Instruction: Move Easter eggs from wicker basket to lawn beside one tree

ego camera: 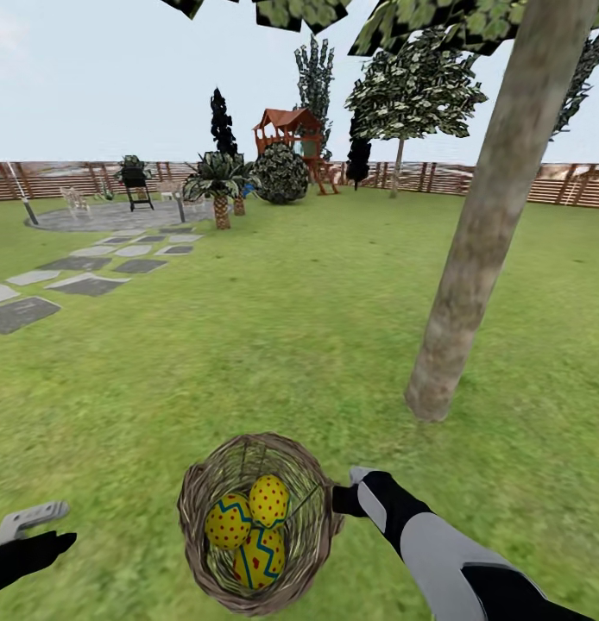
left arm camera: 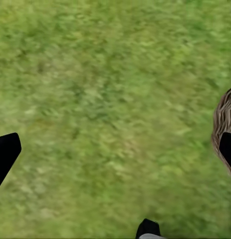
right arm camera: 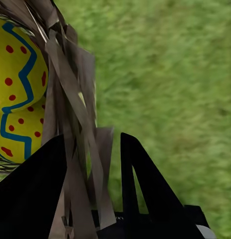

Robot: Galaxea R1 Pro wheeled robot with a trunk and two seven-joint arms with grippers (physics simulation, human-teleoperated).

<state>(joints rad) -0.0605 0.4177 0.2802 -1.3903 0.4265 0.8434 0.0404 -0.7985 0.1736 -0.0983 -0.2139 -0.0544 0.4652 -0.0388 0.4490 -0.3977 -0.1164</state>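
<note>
Eggs (ego camera: pixel 252 526), all three, sit in the wicker basket (ego camera: pixel 317 526) whose rim the right gripper (right arm camera: pixel 90 179) pinches near the tree (ego camera: pixel 472 285); keep it level, with the left gripper (ego camera: pixel 28 539) spread, free.

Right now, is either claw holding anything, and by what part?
The right claw grips the wicker basket by its rim wall; the left claw holds nothing.

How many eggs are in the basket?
3, all inside the basket: one egg toward the robot's left, one egg behind it nearer the tree, and one egg nearest the robot, partly covered by the others.
</note>
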